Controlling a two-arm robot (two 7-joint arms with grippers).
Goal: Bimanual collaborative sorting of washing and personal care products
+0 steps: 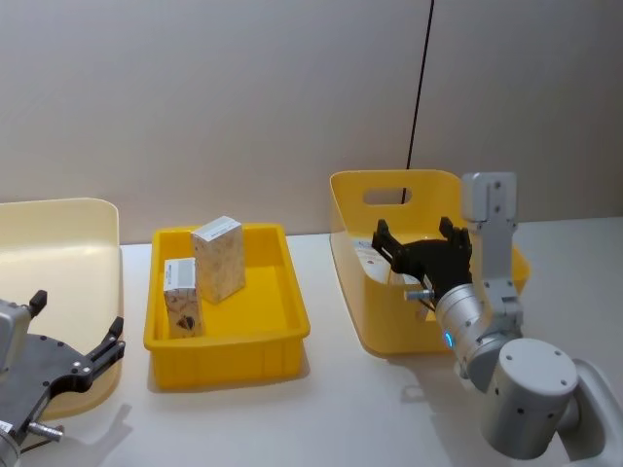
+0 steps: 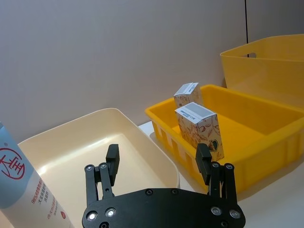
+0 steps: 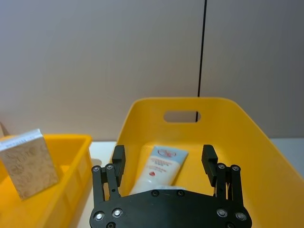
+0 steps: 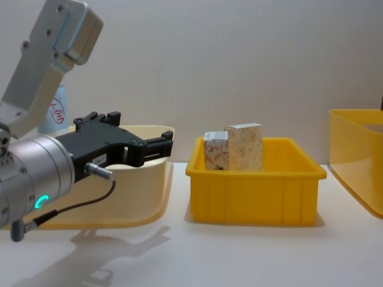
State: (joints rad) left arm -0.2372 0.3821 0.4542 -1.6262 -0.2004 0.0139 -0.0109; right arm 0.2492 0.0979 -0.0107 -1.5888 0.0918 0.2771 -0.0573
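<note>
Pale desk (image 1: 331, 409) carries three bins. Right pincer (image 1: 424, 245) spread, empty, over yellow handled bin (image 1: 394, 195); a tube (image 3: 159, 168) lies just beyond it. Left pincer (image 2: 157, 164) spread, empty, above cream bin (image 2: 85, 142); two cartons (image 1: 204, 272) upright in yellow tray (image 1: 229, 336) beyond.

Yellow bin (image 1: 227, 347) smooth glossy plastic; cartons (image 1: 218, 258) matt printed card; tube (image 3: 159, 167) glossy plastic.
</note>
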